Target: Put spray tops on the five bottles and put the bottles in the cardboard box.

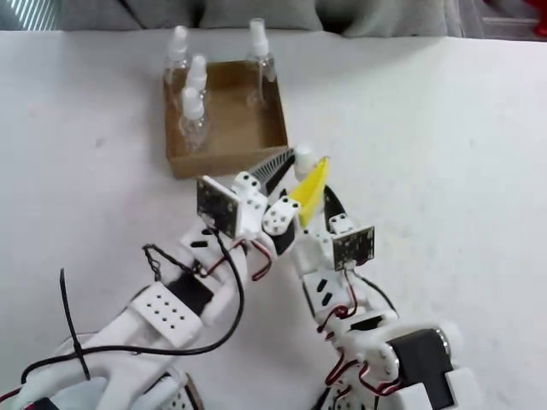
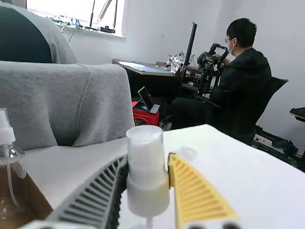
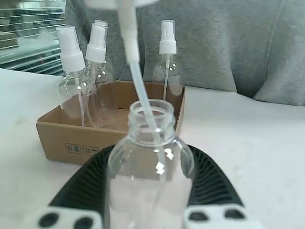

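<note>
My left gripper (image 2: 147,160) is shut on a white spray top (image 2: 147,167), clamped between its grey and yellow fingers. My right gripper (image 3: 150,152) is shut on a clear bottle (image 3: 150,186) with an open neck, held upright between black fingers. The spray top's thin tube (image 3: 143,95) runs down into that neck, while the head stays above it. In the high view the spray top (image 1: 302,157) sits just off the near right corner of the cardboard box (image 1: 224,158). Several capped bottles (image 1: 192,111) stand upright in the box.
The box (image 3: 62,138) stands at the back, left of centre, just behind both grippers. A grey cloth (image 3: 228,43) hangs along the table's far edge. Bare white table (image 1: 444,128) stretches to the right. Black cables (image 1: 154,256) trail over the left arm.
</note>
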`<action>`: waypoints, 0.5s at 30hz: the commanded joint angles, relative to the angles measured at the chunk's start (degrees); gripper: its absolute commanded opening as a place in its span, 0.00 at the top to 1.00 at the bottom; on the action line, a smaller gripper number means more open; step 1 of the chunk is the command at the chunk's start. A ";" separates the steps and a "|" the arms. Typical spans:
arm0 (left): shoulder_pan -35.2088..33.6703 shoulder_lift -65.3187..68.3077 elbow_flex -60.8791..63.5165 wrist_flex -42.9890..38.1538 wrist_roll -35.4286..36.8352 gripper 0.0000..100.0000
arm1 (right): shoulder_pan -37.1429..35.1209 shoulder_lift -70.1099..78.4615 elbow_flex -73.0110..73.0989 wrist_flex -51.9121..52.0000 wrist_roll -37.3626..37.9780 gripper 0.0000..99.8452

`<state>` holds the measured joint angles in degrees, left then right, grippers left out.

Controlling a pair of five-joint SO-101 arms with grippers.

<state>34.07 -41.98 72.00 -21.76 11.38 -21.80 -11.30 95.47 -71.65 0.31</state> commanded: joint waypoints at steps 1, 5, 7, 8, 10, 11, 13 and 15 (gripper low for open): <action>0.84 -1.27 -2.11 3.34 -0.53 0.98 | 0.22 0.04 0.62 0.40 -0.44 0.98; 0.66 -1.27 -2.11 3.60 -0.53 0.98 | 0.22 0.04 0.62 0.40 -0.44 0.98; 0.22 -1.27 -2.02 3.96 -0.53 0.98 | 0.22 0.04 0.62 0.31 -0.44 0.98; 0.13 -1.27 -2.11 4.92 -0.53 0.98 | 0.22 0.04 0.62 0.31 -0.44 0.98; 0.13 -1.27 -2.29 7.38 -0.53 0.98 | 0.22 0.04 0.62 0.31 -0.44 0.98; 0.13 -1.27 -2.29 7.91 -0.62 0.98 | 0.22 0.04 0.62 0.31 -0.44 0.98; 0.13 -1.27 -2.29 8.35 -0.62 0.98 | 0.22 0.04 0.62 0.31 -0.44 0.98; 0.13 -1.27 -2.37 8.44 -0.88 0.98 | 0.22 0.04 0.62 0.31 -0.44 0.98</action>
<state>34.07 -41.98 71.82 -14.46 11.30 -21.89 -11.03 95.47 -71.56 0.48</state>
